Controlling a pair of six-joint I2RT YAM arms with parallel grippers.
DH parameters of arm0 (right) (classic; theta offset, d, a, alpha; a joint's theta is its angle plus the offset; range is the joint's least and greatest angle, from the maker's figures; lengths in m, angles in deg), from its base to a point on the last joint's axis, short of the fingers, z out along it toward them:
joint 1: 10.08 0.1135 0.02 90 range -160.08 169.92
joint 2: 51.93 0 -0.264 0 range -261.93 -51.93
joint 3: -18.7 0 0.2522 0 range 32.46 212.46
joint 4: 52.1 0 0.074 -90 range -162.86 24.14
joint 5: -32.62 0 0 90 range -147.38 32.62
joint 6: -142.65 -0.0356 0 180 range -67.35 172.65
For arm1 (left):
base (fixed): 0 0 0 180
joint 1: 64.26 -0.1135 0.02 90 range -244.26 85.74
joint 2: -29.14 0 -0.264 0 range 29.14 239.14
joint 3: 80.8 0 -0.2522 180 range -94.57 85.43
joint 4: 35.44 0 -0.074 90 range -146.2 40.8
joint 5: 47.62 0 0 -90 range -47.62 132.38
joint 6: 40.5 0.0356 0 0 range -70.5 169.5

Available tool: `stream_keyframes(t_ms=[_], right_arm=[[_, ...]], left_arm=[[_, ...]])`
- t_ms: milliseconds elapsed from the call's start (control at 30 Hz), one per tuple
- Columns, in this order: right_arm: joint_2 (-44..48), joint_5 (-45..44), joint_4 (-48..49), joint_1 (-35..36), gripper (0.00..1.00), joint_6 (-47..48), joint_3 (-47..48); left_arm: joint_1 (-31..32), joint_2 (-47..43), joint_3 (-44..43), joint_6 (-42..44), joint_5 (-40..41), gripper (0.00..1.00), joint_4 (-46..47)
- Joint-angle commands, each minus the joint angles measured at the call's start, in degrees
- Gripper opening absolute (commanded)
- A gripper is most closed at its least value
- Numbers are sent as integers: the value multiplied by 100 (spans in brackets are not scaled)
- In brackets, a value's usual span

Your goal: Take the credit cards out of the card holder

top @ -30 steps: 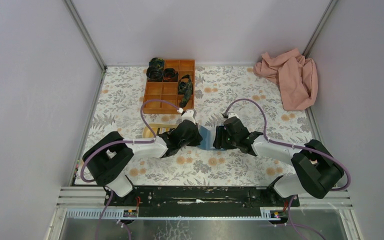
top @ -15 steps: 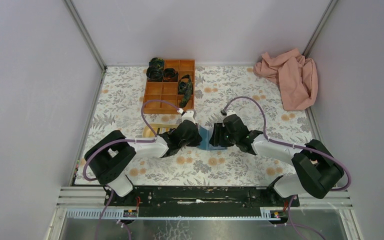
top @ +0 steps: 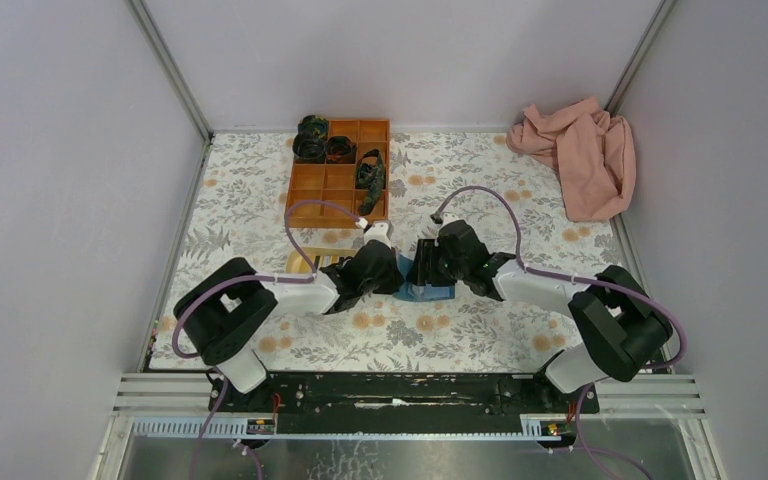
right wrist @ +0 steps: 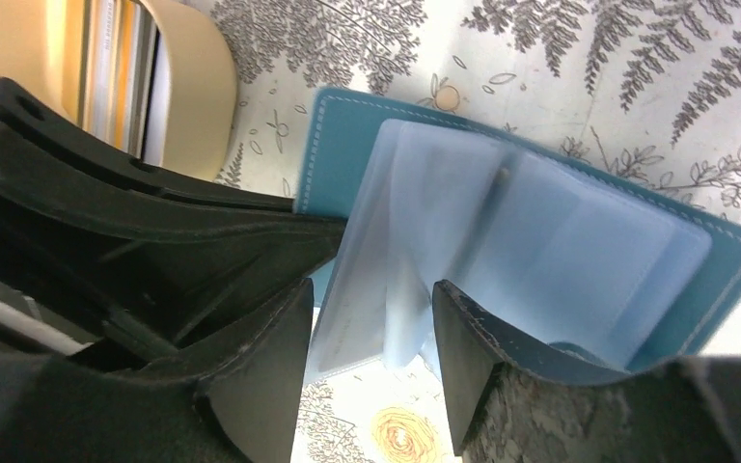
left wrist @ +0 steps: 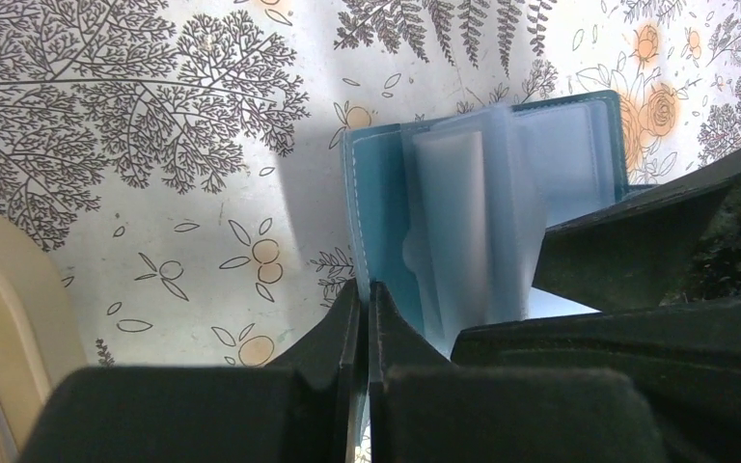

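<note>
Top view, left to right: yellow tray (top: 300,260) at 9 o'clock of the table (top: 460,335) centre, mostly under my left arm. Orange compartment box (top: 325,185) at 11 o'clock, dark rolled items in its far cells. Left gripper (left wrist: 367,289) has its fingers pressed together, pinching the edge of the card holder's (left wrist: 381,193) blue cover. Holder lies open at table centre between both grippers, clear sleeves (right wrist: 540,241) fanned upward. Right gripper (right wrist: 371,286) comes in from 3 o'clock, fingers spread, sleeve leaves standing in the gap; can't tell if the pads touch them. Credit cards: can't make any out through the frosted plastic. Pink cloth (top: 580,150) bunched at 2 o'clock, well apart
</note>
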Motion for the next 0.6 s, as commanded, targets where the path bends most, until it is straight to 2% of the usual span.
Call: stream_keyframes(t_ms=[0, 200, 333, 467, 567], right_arm=[[-50, 228, 278, 99, 56, -62, 350], [-191, 214, 269, 237, 56, -83, 556], [-222, 97, 261, 250, 56, -61, 482], [-103, -119, 199, 251, 56, -47, 336], [-73, -254, 94, 234, 56, -47, 291]], left_arm=[[-15, 162, -74, 80, -188, 0, 117], [-11, 161, -70, 89, -134, 1, 90], [-24, 86, -65, 105, -10, 18, -20], [-32, -39, -77, 54, 258, 42, -264], [-70, -222, -48, -10, 523, 67, -450]])
